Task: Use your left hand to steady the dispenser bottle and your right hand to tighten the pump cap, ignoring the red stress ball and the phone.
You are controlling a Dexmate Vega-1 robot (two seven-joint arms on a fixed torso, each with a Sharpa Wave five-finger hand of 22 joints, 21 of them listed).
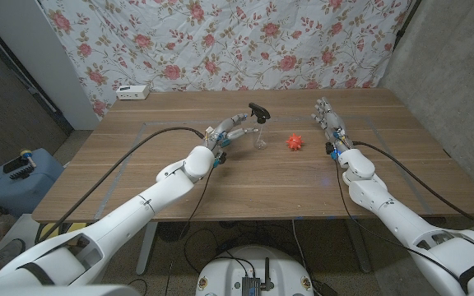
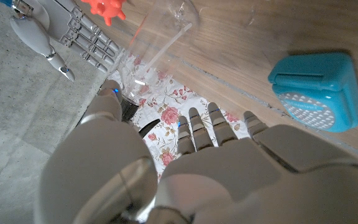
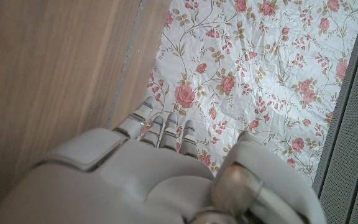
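Both hands noted: left hand [image 1: 230,130] is open beside the upright clear dispenser bottle [image 1: 258,135]; right hand [image 1: 329,119] stands apart, fingers spread, empty.

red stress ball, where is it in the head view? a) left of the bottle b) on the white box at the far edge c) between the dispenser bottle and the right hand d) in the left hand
c: the red stress ball lies on the bare table, with the dispenser bottle on its left and the right hand on its right, apart from both.
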